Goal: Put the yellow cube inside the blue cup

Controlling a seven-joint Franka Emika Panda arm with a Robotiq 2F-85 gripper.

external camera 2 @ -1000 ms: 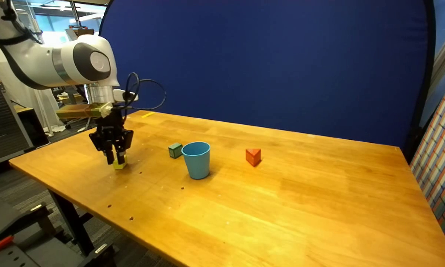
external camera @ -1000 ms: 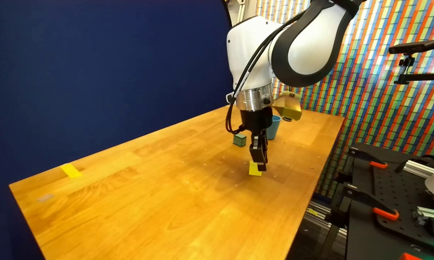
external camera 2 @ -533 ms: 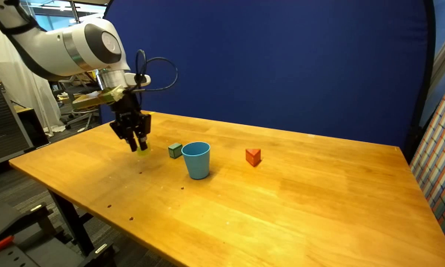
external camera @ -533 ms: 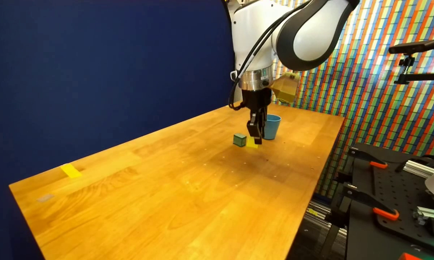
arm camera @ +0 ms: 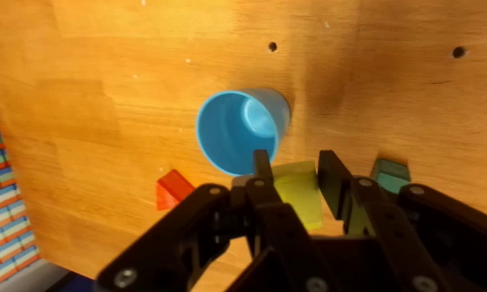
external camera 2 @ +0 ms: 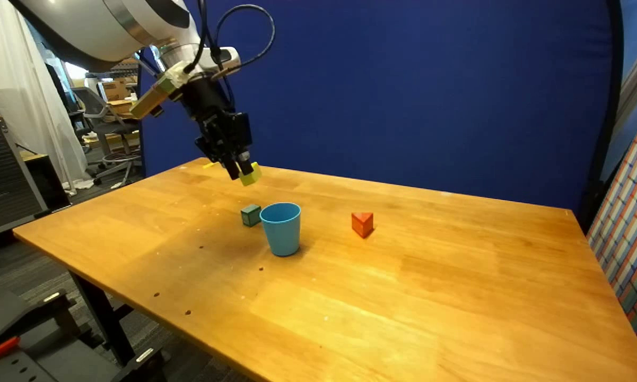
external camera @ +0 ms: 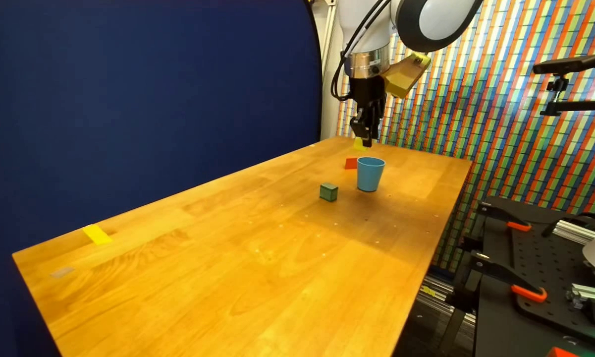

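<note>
Colleague: What does your end effector (arm camera: 294, 164) have?

Operator: I've got it gripping the yellow cube (external camera 2: 251, 175). In my wrist view the cube sits between the two fingers (arm camera: 328, 182), one on each side of it.

Colleague: Is the cube touching the worktop (external camera 2: 456, 297)?

Operator: It's up in the air, outside the blue cup (external camera 2: 282, 233). Both exterior views show me the cube higher than the cup's rim and left of the middle of its mouth. The end effector hangs at a tilt; I see that best in an exterior view, where the arm (external camera 2: 87, 32) reaches in from the upper corner.

Colleague: And the cup?

Operator: Upright on the worktop, mouth up. I can see down to its pale bottom in the wrist view. One of the fingers overlaps the rim there, yet the exterior views show me a gap between fingers and cup.

Colleague: Anything near it?

Operator: The green cube (external camera 2: 251, 215) is close by, dull and dark. The red block (external camera 2: 362, 225), with a triangular top, stands on the cup's other side in an exterior view. I also have a yellow strip (external camera: 97, 234) at the worktop's edge, well apart from all of these, and, in both exterior views, a blue backdrop (external camera 2: 403, 95) rising behind the worktop.
</note>
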